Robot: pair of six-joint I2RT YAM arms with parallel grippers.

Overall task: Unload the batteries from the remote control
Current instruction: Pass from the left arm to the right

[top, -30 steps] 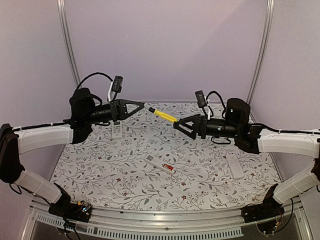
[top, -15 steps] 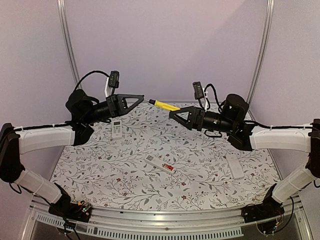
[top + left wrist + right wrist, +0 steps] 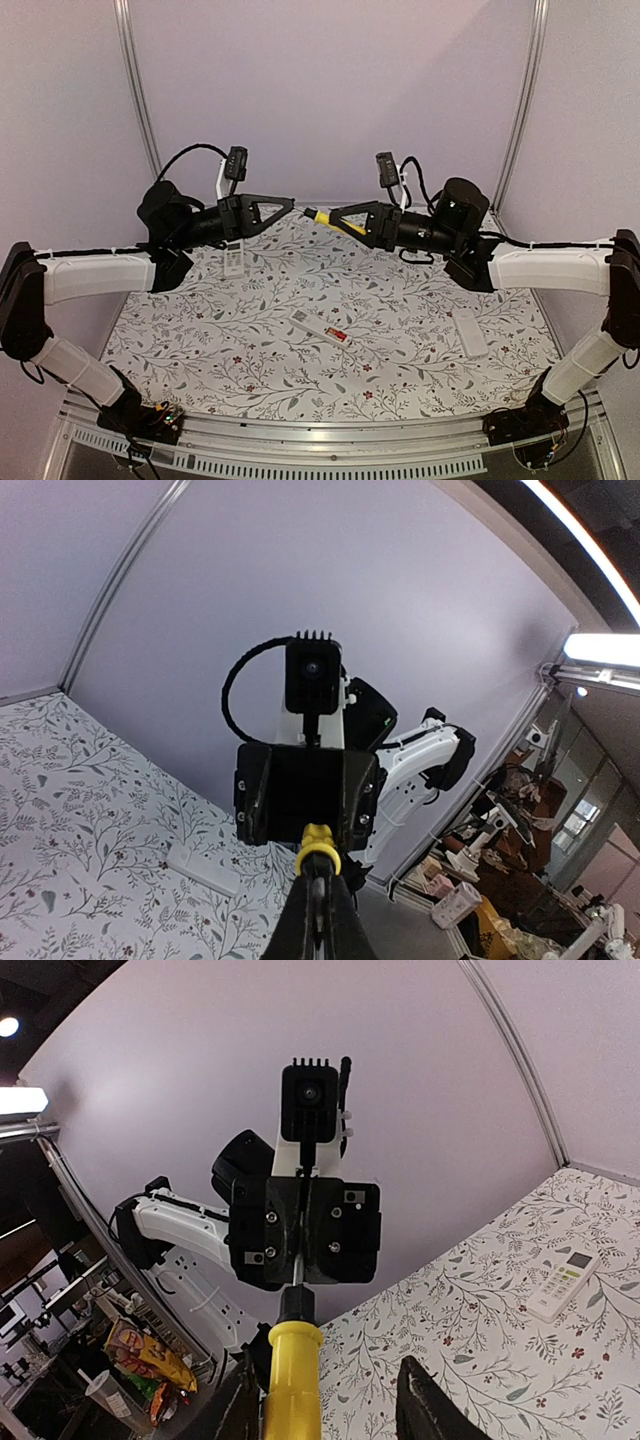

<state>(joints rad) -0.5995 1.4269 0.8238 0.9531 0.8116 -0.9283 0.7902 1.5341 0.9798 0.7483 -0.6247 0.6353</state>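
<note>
Batteries: you are seeing one red-orange battery (image 3: pixel 339 336) in the top view. It is lying in the open end of the middle remote (image 3: pixel 310 324) on the counter (image 3: pixel 400 300), well apart from both claws. Whether more are sitting beside it, I cannot tell.
Remotes: three white oblongs are lying on the counter: the middle remote, a display remote (image 3: pixel 233 262) just below your left arm, and a plain one (image 3: pixel 468 332) on the right.
Tool: one yellow-handled tool (image 3: pixel 326 219) is hanging in the air between the claws.
Left claw (image 3: pixel 291 205): it is pinching fully closed on the tool's thin metal shaft.
Right claw (image 3: pixel 334 213): its fingers are straddling the yellow handle, about half spread.
Right wrist only: one finger (image 3: pixel 245 1400) is sitting against the handle and the other is standing off it.
Left wrist only: the handle is showing end-on, with the right claw behind it.
</note>
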